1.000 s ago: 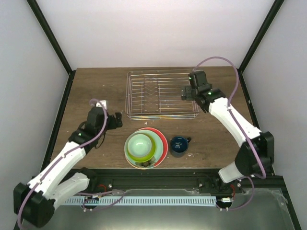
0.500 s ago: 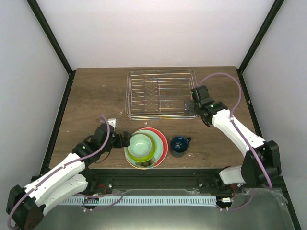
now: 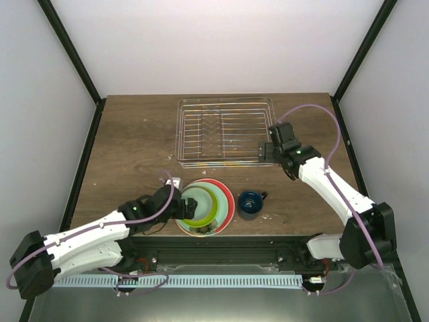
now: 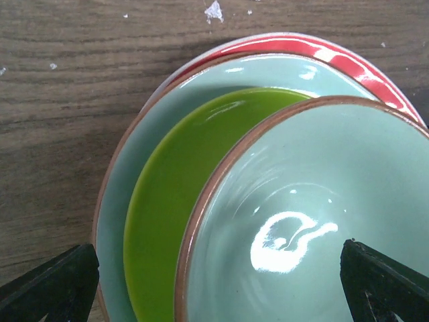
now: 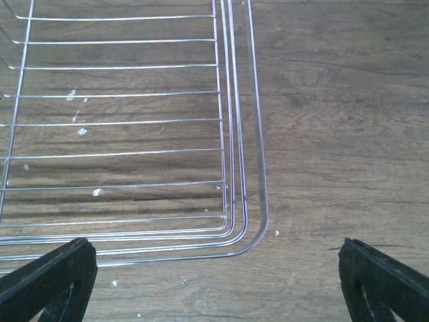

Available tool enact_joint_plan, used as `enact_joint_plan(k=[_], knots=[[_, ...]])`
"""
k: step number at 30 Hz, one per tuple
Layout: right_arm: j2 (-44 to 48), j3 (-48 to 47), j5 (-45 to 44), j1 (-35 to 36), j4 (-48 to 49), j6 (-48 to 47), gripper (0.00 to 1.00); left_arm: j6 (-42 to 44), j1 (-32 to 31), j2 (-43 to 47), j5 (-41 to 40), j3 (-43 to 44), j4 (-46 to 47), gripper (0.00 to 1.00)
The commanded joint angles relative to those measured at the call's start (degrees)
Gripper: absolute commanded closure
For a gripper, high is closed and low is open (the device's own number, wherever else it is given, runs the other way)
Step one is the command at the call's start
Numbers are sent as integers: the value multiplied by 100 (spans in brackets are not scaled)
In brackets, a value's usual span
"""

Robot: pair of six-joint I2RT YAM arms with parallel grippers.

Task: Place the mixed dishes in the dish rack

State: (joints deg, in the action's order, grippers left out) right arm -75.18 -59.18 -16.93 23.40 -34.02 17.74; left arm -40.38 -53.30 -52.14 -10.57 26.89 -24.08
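Observation:
The mixed dishes are stacked near the front edge. A mint-green bowl sits on a lime-green plate, over a pale plate with a tan rim and a red plate. A dark-blue mug stands just right of the stack. The empty wire dish rack lies behind. My left gripper is open over the stack's left edge, with the bowl and lime plate between its jaws. My right gripper is open and empty above the rack's near right corner.
Black frame posts rise at both back corners of the brown wooden table. White crumbs dot the wood near the rack and beside the stack. A metal rail runs along the front below the table.
My left arm has swung down and right from the table's left side to the stack's left edge. My right gripper has moved toward the front, from the rack's right side to its near right corner.

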Motion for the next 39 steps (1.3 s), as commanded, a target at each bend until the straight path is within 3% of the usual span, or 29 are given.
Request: enact_joint_plan(k=[1,7,20,28,34,39], knots=[[142,55,-21,33,42,63,0,-278,-121,-20,-312,38,45,0],[165,117,11,35,65,48,0,-257,-119,209,-500,149,-263,1],[109,157,11,33,79,32,0,-286,-119,-22,-504,98,-229,44],[46,144,4,37,70,24,0,-227,-119,-409,-379,142,8,52],[73,135,-30,33,57,-2,0,-167,-119,-435,-360,258,-21,84],[58,143,7,33,69,-12,0,-156,-119,-292,-329,320,-146,100]])
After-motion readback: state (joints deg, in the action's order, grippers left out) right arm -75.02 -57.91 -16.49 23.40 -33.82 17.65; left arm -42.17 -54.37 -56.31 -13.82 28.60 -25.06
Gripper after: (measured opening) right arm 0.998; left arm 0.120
